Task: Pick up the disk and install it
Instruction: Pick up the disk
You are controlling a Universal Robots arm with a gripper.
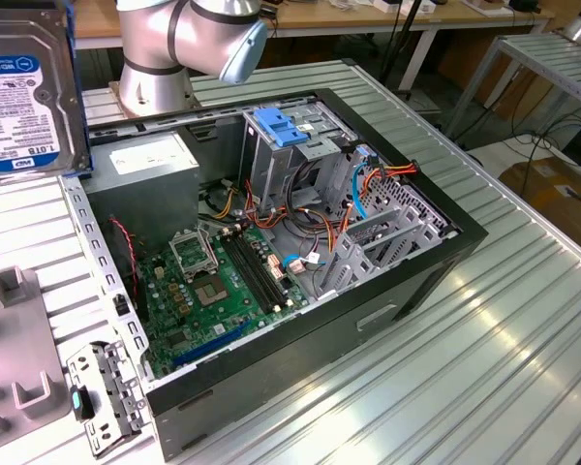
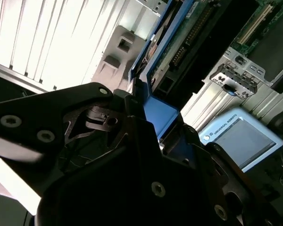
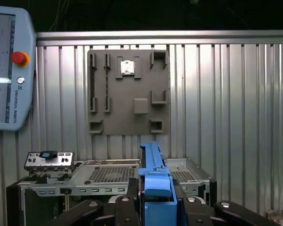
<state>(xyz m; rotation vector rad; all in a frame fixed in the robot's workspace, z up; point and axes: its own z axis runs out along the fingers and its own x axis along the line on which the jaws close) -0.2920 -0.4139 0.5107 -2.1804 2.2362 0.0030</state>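
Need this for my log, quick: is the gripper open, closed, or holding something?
The gripper is closed, holding the disk.

- In the exterior view, the silver arm point(image 1: 169, 34) rises from its round base point(image 1: 147, 92). One bent joint carries a light-blue cap point(image 1: 242, 53).
- In both wrist views, the black pincer point(image 3: 155, 197) point(image 2: 155, 127) is closed on the disk point(image 3: 151, 160). The jaws press on the blue rail from two sides.
- The fingers point(image 3: 130, 200) are dark and flat and touch the rail directly.
- The pincer body point(image 2: 151, 188) is wide and black, with round screw heads on its plates.
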